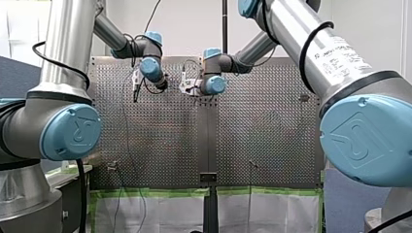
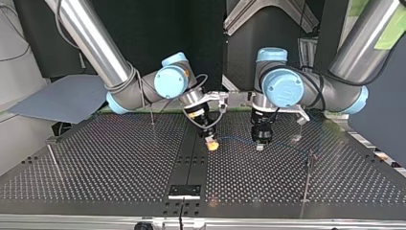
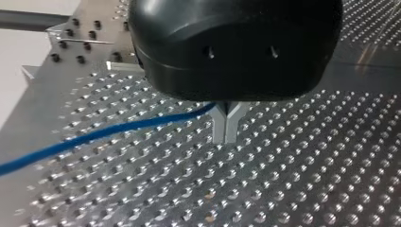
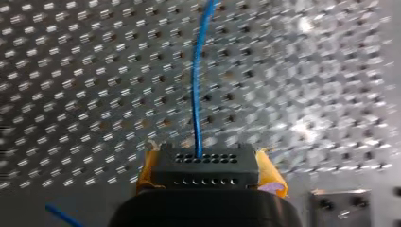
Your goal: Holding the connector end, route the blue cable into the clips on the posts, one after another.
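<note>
Your right end effector (image 2: 211, 143) pinches the connector (image 4: 204, 166) between its yellow pads. In the top view the blue cable (image 2: 235, 139) runs toward 3 o'clock to your left end effector (image 3: 226, 126), whose fingertips are pressed together around it. The tabletop (image 2: 110, 163) lies open toward 6 o'clock. A post (image 2: 308, 167) stands at 4 o'clock.

The thin blue cable (image 4: 197, 94) leaves its black rectangular connector (image 4: 205, 163), whose face carries rows of small holes and which sits clamped between my right gripper's (image 4: 209, 172) yellow pads (image 4: 273, 177). It spans to my left gripper (image 3: 226, 127), pinched between the metal fingers, then runs toward a thin upright post (image 2: 307, 177); I cannot tell whether it is clipped.
</note>
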You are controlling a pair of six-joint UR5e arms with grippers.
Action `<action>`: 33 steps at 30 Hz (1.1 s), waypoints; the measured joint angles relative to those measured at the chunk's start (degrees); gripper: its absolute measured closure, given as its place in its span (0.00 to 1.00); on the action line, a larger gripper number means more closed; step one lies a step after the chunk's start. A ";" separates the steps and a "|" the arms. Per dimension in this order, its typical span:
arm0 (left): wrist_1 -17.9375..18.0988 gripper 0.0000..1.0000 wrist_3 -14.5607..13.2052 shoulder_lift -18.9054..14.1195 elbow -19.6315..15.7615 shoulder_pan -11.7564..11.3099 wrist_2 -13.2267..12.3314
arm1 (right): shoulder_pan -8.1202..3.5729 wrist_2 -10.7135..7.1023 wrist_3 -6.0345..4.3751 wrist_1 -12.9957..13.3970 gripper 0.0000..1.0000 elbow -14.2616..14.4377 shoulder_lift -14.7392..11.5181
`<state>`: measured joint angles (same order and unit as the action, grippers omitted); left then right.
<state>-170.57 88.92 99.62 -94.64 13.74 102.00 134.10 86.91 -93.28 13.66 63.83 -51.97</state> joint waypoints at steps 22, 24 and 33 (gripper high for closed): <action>2.04 1.00 0.11 5.00 -1.38 5.57 6.02 | -3.30 0.68 0.36 3.31 1.00 7.66 0.22; 2.88 1.00 0.31 6.23 -1.39 6.67 6.71 | -3.64 0.68 0.18 4.03 1.00 8.46 0.27; 4.83 1.00 0.66 11.36 -1.67 9.15 8.09 | -5.27 0.78 -0.08 8.83 1.00 13.69 0.48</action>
<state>-165.74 89.58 110.98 -96.31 22.89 110.09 128.83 87.69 -93.36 22.49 77.52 -51.49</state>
